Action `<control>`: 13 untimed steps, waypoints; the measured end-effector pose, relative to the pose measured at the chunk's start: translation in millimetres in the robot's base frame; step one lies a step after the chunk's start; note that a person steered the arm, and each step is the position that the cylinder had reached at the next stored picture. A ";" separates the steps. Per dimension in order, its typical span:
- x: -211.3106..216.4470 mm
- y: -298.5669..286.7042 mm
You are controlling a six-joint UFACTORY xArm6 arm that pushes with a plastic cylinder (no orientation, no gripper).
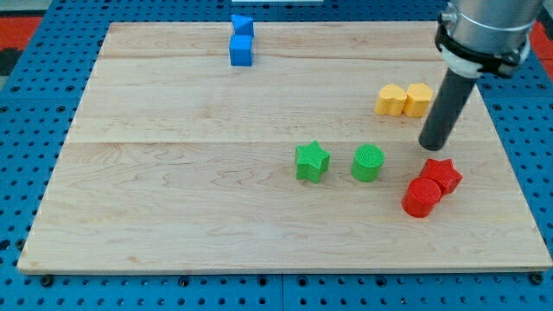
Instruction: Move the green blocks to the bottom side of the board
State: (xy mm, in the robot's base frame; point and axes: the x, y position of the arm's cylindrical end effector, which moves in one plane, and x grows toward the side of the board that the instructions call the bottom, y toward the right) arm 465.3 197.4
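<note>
2 green blocks, star (312,161) and cylinder (368,162), left of my tip (432,146)

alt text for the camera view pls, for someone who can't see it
My tip hovers right of a green star and green cylinder at mid-board, just above two touching red blocks. Two yellow blocks sit left of the rod; two blue blocks sit at the wooden board's top edge.

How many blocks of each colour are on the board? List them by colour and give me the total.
Blue: 2, a blue block and a blue cube
Yellow: 2, a yellow heart and a yellow hexagon
Green: 2, a green star and a green cylinder
Red: 2, a red star and a red cylinder
Total: 8
</note>
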 end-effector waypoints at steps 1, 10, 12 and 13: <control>19.5 -30.8; 17.5 -207.1; 44.7 -243.1; 17.5 -230.5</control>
State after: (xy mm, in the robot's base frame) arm 482.9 -33.1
